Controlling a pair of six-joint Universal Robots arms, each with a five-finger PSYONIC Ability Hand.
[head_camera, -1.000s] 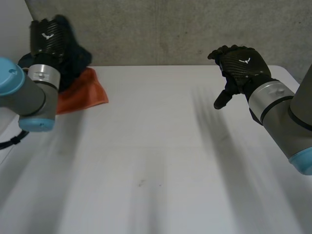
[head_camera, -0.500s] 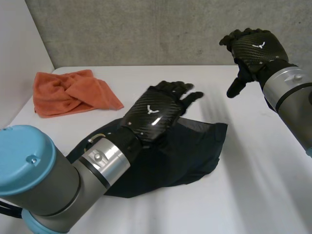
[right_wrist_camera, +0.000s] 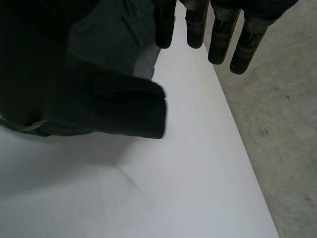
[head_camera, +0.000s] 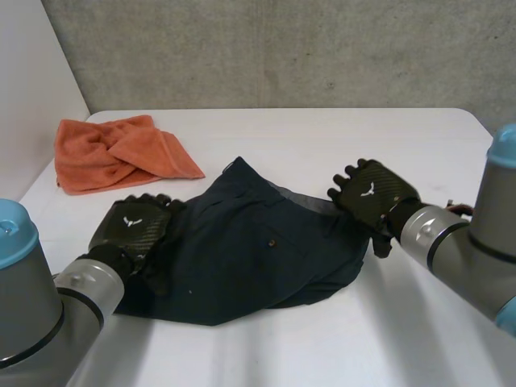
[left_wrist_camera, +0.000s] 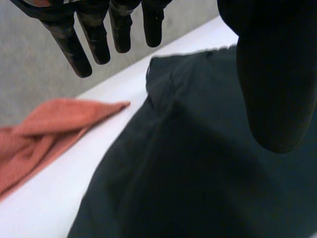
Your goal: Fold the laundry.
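Dark pants (head_camera: pixel 258 250) rumpled on counter (head_camera: pixel 339 137), middle. Left hand (head_camera: pixel 133 227) at their left edge, fingers (left_wrist_camera: pixel 74 47) straight and wide, holding nothing. Right hand (head_camera: pixel 372 193) at right edge, fingers (right_wrist_camera: pixel 219 42) straight too. Orange towel (head_camera: pixel 113 153) far left. White logo mark on each hand's back.

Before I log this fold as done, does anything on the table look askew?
The dark garment lies rumpled and skewed, an edge doubled over by the right hand; the orange towel sits crumpled beyond it.

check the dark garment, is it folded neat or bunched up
Bunched up: the dark garment lies in an uneven heap with irregular edges, one flap doubled over by the right hand.
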